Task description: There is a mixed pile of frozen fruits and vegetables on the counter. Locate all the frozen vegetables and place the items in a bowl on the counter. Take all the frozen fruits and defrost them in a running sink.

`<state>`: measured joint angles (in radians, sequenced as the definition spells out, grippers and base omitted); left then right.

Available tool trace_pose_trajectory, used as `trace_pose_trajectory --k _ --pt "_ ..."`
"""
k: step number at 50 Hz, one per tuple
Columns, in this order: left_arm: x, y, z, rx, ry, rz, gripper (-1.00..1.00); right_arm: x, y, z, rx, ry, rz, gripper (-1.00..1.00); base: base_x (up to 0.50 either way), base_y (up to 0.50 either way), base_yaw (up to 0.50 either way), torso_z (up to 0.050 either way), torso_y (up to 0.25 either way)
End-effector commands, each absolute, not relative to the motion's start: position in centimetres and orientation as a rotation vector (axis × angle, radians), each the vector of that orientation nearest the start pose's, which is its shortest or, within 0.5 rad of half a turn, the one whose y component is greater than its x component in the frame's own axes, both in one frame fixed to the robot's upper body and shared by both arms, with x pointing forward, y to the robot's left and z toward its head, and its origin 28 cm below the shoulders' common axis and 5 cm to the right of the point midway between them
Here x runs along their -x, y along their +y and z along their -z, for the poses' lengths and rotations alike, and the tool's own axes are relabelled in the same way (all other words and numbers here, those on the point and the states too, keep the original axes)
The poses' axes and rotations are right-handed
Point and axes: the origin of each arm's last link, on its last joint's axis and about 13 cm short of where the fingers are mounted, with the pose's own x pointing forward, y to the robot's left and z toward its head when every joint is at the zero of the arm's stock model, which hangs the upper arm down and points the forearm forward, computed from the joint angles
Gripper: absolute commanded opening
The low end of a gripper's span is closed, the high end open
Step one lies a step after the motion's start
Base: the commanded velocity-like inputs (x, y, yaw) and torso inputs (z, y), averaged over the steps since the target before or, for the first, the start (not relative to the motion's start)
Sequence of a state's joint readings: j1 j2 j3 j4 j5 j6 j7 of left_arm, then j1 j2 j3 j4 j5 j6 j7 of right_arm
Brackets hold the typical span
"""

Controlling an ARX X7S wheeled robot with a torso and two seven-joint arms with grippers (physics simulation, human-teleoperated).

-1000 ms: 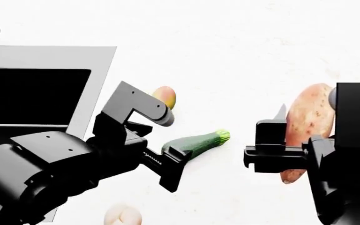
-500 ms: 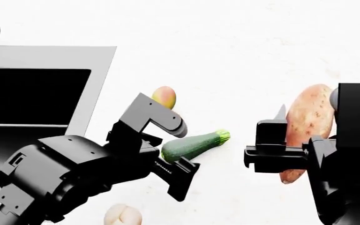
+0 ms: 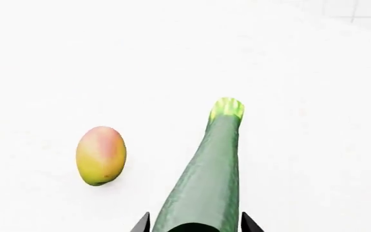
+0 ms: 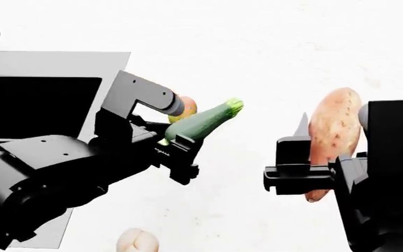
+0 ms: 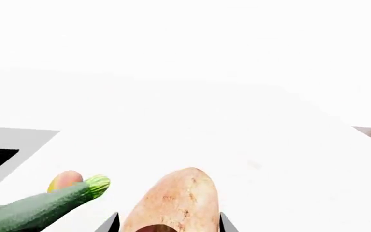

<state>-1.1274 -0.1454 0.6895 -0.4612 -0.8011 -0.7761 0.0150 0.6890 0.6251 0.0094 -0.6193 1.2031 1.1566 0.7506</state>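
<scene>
While the left gripper (image 4: 176, 143) pinches the zucchini (image 4: 203, 121) above the counter (image 4: 272, 47), the mango (image 3: 100, 155) lies just beside it. The right gripper (image 4: 301, 152) clamps the sweet potato (image 4: 333, 131). A cream lobed ball (image 4: 138, 241) sits near the front; the sink (image 4: 37, 107) lies left, with bare counter beyond.

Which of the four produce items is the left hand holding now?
The dark green zucchini, clamped at its thick end by the left hand. The sweet potato sits in the right hand; the mango and the white lobed ball lie free.
</scene>
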Motion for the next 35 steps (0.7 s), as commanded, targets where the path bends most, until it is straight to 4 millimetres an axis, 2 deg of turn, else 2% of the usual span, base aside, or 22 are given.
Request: trace_pose_trajectory --k 1,2,6,10,13,16,17,18,19,20,25,35 --pt "-32.1 18.0 -22.3 0.005 0.165 0.482 -1.00 -22.0 -14.5 -23.3 0.143 -0.083 -0.099 -1.00 0.00 0.00 0.00 0.000 0.000" --pt "-30.8 18.9 -22.6 0.011 0.129 0.462 -1.00 -22.1 -14.7 -23.3 0.069 -0.066 -0.085 -1.00 0.00 0.00 0.00 0.000 0.000" --pt "-28.9 20.4 -23.1 -0.014 0.074 0.387 -1.00 -22.1 -14.8 -22.9 0.192 -0.064 -0.067 -1.00 0.00 0.00 0.00 0.000 0.002" --pt "-26.7 22.8 -23.7 0.092 0.035 0.278 -1.00 -22.0 -15.1 -23.2 0.157 -0.090 -0.055 -1.00 0.00 0.00 0.00 0.000 0.000" --pt "-25.6 24.1 -23.4 0.086 0.032 0.215 -1.00 -21.9 -15.2 -23.3 0.156 -0.097 -0.067 -1.00 0.00 0.00 0.00 0.000 0.000" --pt "-24.6 25.0 -22.7 0.041 0.012 0.146 -1.00 -22.2 -15.4 -23.2 0.143 -0.107 0.011 -1.00 0.00 0.00 0.00 0.000 0.000" --pt "-24.5 25.3 -22.0 0.050 0.017 0.130 -1.00 -22.3 -15.6 -23.3 0.115 -0.125 0.056 -1.00 0.00 0.00 0.00 0.000 0.000" --pt "-24.4 25.6 -21.3 0.039 0.025 0.102 -1.00 -22.3 -15.8 -23.4 0.014 -0.115 0.078 -1.00 0.00 0.00 0.00 0.000 0.000" --pt "-24.6 25.7 -21.1 0.028 0.031 0.096 -1.00 -22.3 -15.8 -23.4 0.027 -0.120 0.062 -1.00 0.00 0.00 0.00 0.000 0.000" --pt "-24.8 25.7 -21.4 0.007 0.010 0.073 -1.00 -22.1 -15.7 -23.5 0.105 -0.133 0.046 -1.00 0.00 0.00 0.00 0.000 0.000" --pt "-23.7 26.4 -23.0 0.017 -0.035 0.040 -1.00 -21.8 -15.8 -23.6 0.157 -0.133 0.039 -1.00 0.00 0.00 0.00 0.000 0.000" --pt "-24.0 26.4 -22.6 0.006 -0.024 0.040 -1.00 -21.5 -15.8 -23.4 0.193 -0.128 0.017 -1.00 0.00 0.00 0.00 0.000 0.001"
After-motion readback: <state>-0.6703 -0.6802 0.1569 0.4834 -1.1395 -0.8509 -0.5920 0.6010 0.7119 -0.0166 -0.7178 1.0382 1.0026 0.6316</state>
